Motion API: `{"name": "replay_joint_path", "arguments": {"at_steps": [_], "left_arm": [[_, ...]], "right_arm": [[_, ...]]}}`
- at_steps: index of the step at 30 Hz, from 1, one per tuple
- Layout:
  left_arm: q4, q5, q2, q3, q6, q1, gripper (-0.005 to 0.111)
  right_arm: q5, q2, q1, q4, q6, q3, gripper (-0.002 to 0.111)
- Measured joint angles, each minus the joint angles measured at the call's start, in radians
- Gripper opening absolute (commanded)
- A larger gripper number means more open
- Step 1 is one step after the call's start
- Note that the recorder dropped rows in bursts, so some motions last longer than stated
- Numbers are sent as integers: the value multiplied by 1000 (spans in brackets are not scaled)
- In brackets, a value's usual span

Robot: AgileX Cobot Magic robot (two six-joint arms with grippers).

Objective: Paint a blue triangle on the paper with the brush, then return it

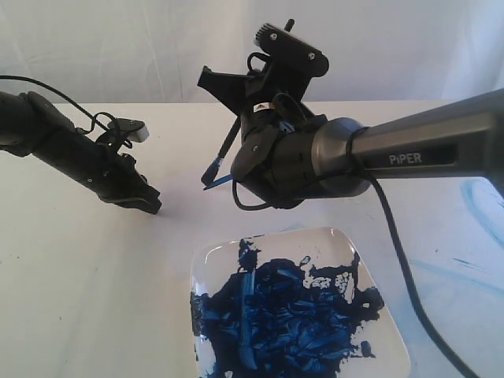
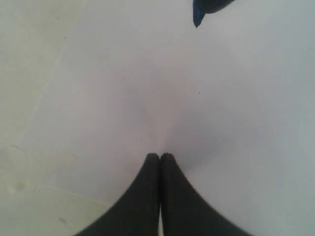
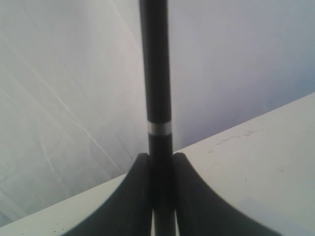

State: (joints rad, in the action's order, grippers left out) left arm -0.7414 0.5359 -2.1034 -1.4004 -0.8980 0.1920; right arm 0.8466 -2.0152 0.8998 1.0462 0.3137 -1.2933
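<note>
My right gripper (image 3: 161, 156) is shut on the black handle of the brush (image 3: 155, 73), with the silver band just beyond the fingertips. In the exterior view this gripper (image 1: 214, 82) is raised over the table's middle. The brush (image 1: 228, 146) slants down from it, and its blue bristles hang just above the surface. My left gripper (image 1: 151, 206) is shut and empty, low at the left. In the left wrist view the left gripper (image 2: 160, 155) is over the pale paper (image 2: 147, 88), with the brush tip (image 2: 199, 12) at the frame's edge. No blue triangle shows.
A square white plate (image 1: 340, 240) smeared with dark-blue paint sits at the front, below my right arm. Faint light-blue smears (image 1: 480, 201) mark the table at the right. A white curtain hangs behind the table. The right arm's cable (image 1: 402, 260) trails to the right of the plate.
</note>
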Motion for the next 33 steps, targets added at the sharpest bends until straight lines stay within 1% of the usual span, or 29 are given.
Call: {"name": "replay_joint_path", "arguments": {"at_steps": [33], "left_arm": [[0, -2, 0, 0, 0, 0, 0]], "right_arm": [[-4, -2, 0, -19, -2, 0, 0]]}}
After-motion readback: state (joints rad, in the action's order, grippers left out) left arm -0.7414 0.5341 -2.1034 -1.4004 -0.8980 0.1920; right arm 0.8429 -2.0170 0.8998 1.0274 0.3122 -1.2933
